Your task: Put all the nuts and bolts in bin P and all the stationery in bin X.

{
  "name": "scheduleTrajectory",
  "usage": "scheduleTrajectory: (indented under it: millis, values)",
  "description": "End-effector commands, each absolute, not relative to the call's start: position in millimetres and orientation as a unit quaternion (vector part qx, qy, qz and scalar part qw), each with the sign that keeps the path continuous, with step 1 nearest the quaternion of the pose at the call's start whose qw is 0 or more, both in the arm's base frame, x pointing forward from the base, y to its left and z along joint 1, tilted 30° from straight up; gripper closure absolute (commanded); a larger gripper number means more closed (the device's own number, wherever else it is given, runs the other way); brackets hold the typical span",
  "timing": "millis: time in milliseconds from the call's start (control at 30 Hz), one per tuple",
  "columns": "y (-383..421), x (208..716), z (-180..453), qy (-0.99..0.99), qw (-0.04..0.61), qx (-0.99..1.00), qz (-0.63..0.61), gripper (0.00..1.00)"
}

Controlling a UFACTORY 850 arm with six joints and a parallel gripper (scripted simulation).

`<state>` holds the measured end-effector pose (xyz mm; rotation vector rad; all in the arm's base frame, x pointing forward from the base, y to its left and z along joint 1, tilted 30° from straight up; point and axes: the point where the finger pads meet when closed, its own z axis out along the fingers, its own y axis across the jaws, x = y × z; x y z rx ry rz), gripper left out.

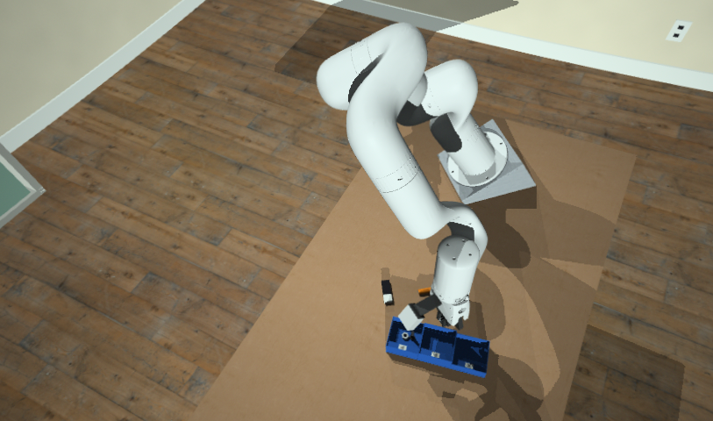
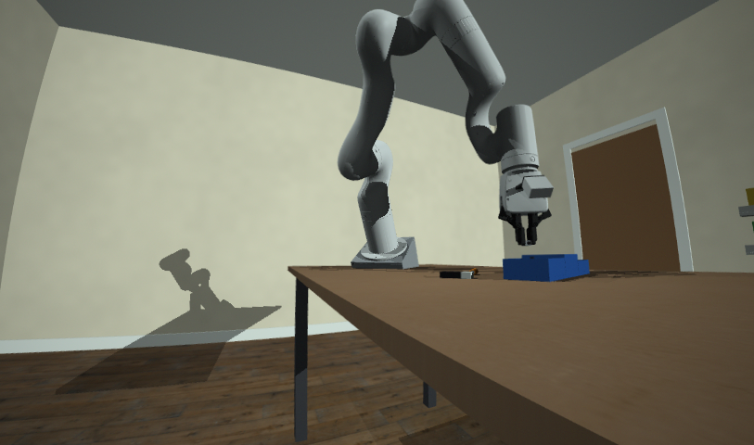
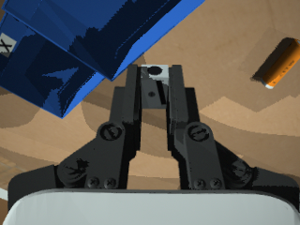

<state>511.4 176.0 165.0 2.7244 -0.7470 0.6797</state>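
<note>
A blue bin with three compartments [image 1: 437, 349] stands on the table; it also shows in the exterior view [image 2: 544, 266] and in the wrist view [image 3: 94, 13]. One compartment carries an X label [image 3: 7, 44]. The left compartment holds a dark bolt-like piece [image 1: 404, 335]. My gripper [image 3: 154, 83] [image 1: 450, 320] [image 2: 527, 239] hangs above the table just beside the bin's back edge, well above its rim. It is shut on a small pale pencil sharpener with a dark hole [image 3: 153, 73].
An orange cylinder [image 3: 279, 63] [image 1: 424, 290] lies on the table behind the bin. A black-and-white block [image 1: 387, 292] [image 2: 456, 273] lies to its left. The robot base [image 1: 485, 167] stands at the far end.
</note>
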Motion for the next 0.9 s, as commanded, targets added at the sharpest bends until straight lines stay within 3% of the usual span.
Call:
scheduleTrajectory:
  millis: [0,333,867]
  values:
    - [200,521,159,-0.324,0.101,0.910,0.240,1.00]
    - [256,537,144,-0.415,0.074,0.873,0.246,1.00]
    - [262,539,143,-0.558,0.032,0.789,0.255,1.00]
